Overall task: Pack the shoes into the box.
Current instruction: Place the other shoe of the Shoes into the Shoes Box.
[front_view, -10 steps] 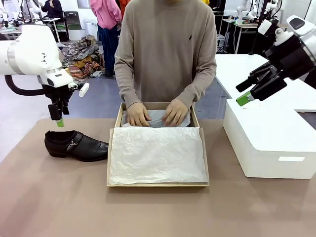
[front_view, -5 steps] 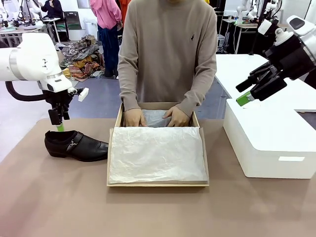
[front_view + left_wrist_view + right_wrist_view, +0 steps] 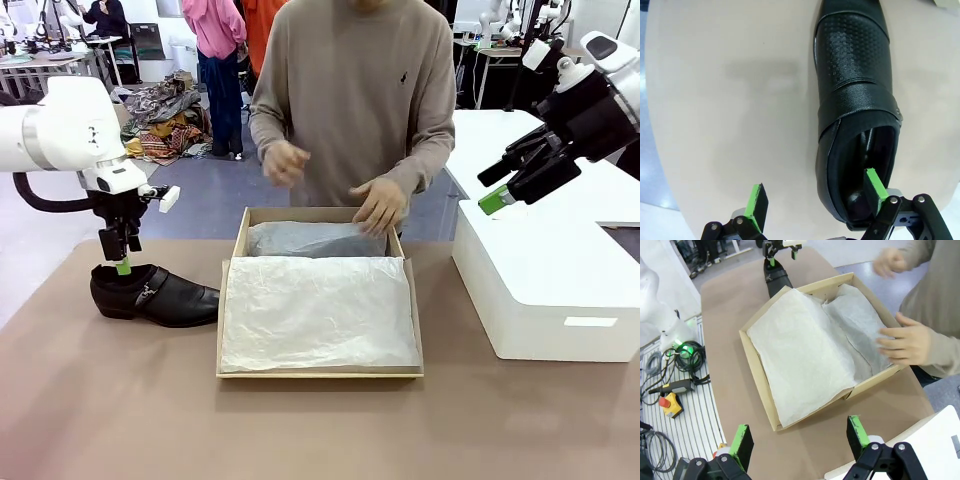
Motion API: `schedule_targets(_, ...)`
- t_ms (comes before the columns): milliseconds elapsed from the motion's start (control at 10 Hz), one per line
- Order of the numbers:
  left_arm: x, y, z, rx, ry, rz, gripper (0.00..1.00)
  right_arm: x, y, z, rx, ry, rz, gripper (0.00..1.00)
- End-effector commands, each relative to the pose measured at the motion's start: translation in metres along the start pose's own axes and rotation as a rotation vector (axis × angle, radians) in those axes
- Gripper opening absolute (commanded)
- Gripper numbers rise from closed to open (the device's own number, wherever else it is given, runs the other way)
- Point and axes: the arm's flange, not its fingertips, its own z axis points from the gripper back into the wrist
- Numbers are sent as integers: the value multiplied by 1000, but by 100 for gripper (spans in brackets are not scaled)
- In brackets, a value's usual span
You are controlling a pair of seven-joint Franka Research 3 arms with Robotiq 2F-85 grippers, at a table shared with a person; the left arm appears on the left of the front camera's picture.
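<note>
A glossy black leather dress shoe with a buckled side strap lies near the left edge of the brown desk. Its long axis runs along the near edge, with the pointed toe toward the shallow brown cardboard box at mid-desk. The left gripper is spread at the heel, one green pad inside the opening and one outside; I cannot tell whether it touches the leather. A person's hand rests on crinkled white tissue paper at the box's far end. The right gripper hangs spread near the right edge.
</note>
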Motion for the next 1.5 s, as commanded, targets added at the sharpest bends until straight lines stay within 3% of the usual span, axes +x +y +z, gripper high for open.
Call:
schedule_targets(0, -6, 1, -3, -23, -16, -22, 100, 1, -2, -2, 12, -34, 21, 100)
schedule_targets(1400, -11, 19, -42, -69, 11, -16, 100, 1, -2, -2, 12, -34, 21, 100)
